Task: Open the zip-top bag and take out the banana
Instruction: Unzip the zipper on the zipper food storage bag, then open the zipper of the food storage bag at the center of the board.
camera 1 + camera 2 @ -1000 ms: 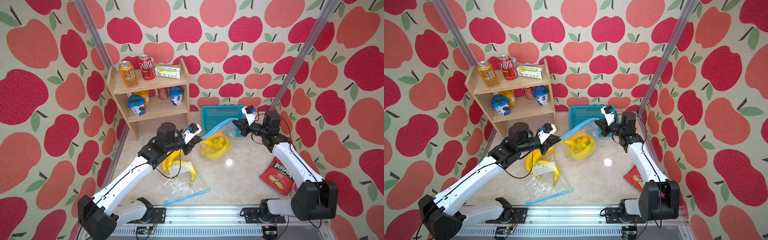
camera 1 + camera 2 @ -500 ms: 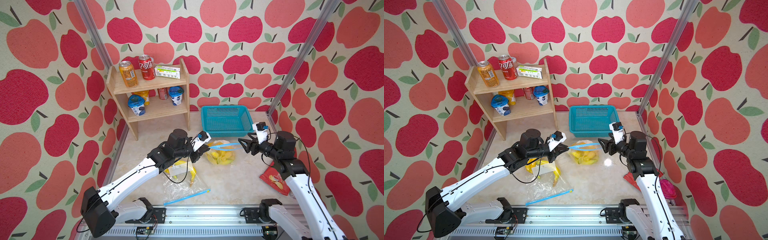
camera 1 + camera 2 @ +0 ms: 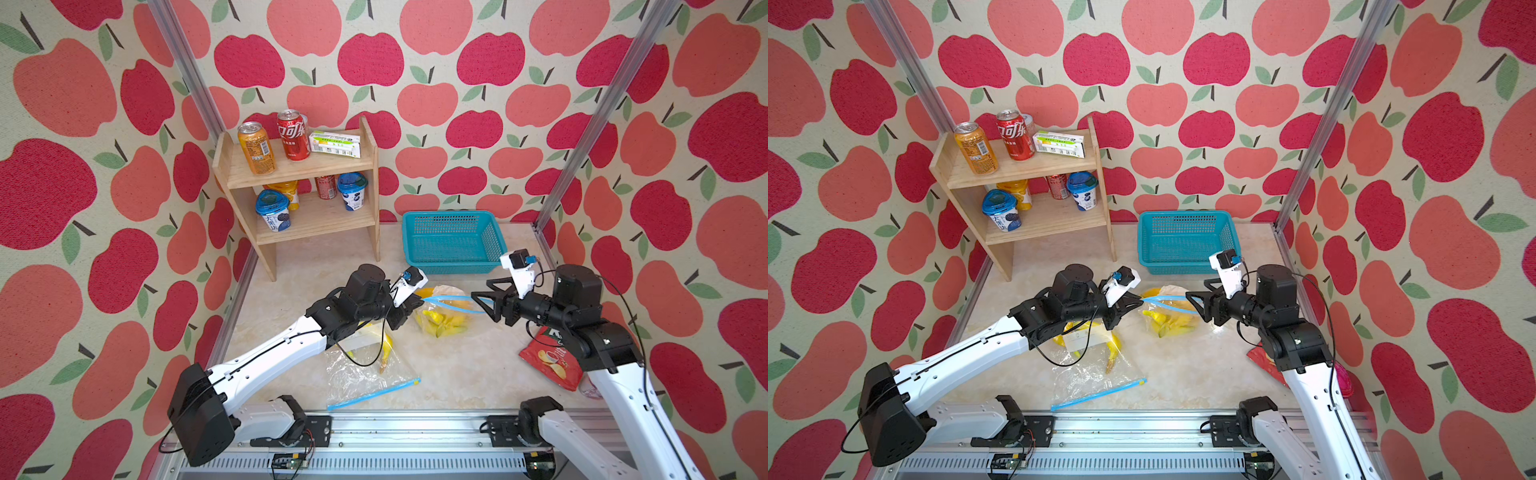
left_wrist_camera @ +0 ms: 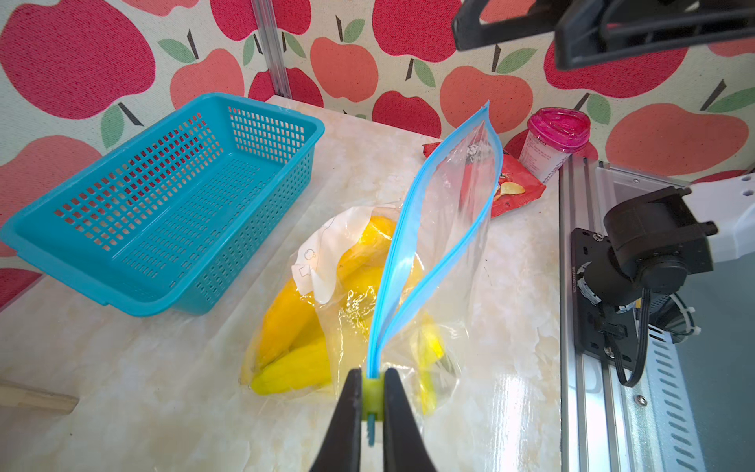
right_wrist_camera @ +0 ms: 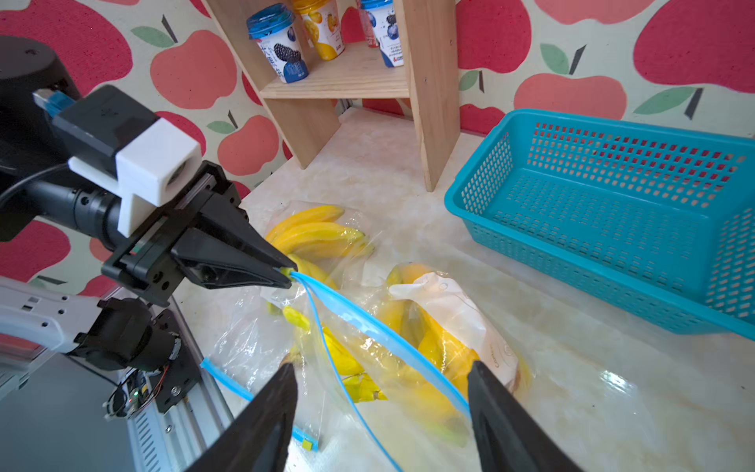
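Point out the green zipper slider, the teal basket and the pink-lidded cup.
green zipper slider (image 4: 372,392): left wrist view, on its visible face.
teal basket (image 4: 269,108): left wrist view, on its rim.
pink-lidded cup (image 4: 559,124): left wrist view, on the lid.

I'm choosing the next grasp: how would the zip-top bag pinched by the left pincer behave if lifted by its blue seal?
Probably floppy: the zip-top bag is thin clear film, crumpled below where the left pincer pinches its seal end. Likely bottom-heavy: the bananas bunch at its bottom, so it might swing. The glossy film may slip in a grip.
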Motion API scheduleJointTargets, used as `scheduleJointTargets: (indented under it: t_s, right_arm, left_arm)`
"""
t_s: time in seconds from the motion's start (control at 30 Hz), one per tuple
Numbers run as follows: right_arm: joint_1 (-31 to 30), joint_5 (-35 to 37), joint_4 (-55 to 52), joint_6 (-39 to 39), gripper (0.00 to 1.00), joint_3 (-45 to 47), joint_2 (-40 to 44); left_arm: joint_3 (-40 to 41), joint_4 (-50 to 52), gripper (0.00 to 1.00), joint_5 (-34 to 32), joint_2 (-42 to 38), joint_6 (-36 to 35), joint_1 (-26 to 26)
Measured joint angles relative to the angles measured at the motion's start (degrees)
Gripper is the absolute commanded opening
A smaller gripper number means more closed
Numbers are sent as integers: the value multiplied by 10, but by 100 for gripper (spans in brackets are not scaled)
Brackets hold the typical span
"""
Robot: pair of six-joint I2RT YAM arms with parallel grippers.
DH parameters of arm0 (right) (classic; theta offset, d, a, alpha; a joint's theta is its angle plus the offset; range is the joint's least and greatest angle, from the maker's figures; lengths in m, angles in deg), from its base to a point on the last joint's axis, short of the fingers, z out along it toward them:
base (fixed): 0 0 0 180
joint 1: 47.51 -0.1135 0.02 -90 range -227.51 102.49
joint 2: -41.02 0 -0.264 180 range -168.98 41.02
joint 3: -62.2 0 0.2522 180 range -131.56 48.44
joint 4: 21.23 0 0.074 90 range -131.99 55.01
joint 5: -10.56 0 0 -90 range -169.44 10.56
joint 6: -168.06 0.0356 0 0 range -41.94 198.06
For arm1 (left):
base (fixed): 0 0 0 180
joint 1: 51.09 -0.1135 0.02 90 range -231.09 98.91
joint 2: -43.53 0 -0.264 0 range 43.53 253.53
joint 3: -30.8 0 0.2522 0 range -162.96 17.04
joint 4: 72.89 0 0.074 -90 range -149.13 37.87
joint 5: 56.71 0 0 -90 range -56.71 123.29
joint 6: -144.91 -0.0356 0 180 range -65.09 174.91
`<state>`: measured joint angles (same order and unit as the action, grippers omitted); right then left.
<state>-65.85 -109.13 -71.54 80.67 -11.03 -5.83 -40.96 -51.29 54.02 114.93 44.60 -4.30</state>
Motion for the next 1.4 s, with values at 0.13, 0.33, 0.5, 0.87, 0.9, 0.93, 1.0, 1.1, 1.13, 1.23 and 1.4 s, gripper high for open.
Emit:
scheduleJointTargets:
  t_s: [0.13, 0.33, 0.5, 0.87, 0.9, 0.93, 1.0, 1.1, 1.13, 1.23, 1.4]
  right_arm:
    - [-13, -8, -37, 0, 65, -4, -26]
    - [-19, -17, -56, 0, 63, -6, -53]
    - [-28, -38, -71, -16, 62, -9, -58]
    - [-53, -25, -111, -72, 65, -33, -78]
    - [-53, -22, -111, -77, 64, -33, -79]
    - [-53, -18, -111, -82, 64, -33, -79]
    - [-53, -11, -112, -92, 64, -35, -84]
    - [-53, -8, -116, -106, 60, -41, -103]
    - [-53, -8, -116, -109, 58, -43, -110]
    - [-55, -8, -122, -118, 55, -45, -123]
    - [-63, -5, -141, -134, 49, -45, -113]
  left_arm:
    - [0, 0, 8, -7, -3, 0, 2]
    - [0, 0, 8, -10, -3, 0, 4]
    - [0, 1, 8, -19, -3, 0, 4]
    - [0, 1, 8, -24, -3, -1, 4]
    - [0, 1, 8, -24, -3, -1, 4]
    - [0, 1, 8, -23, -3, -1, 4]
    - [0, 1, 8, -23, -3, -1, 4]
    - [0, 1, 8, -23, -3, -1, 4]
    - [0, 1, 9, -23, -3, -1, 4]
    - [0, 3, 9, -24, -3, -1, 4]
    - [0, 5, 9, -24, -3, -1, 4]
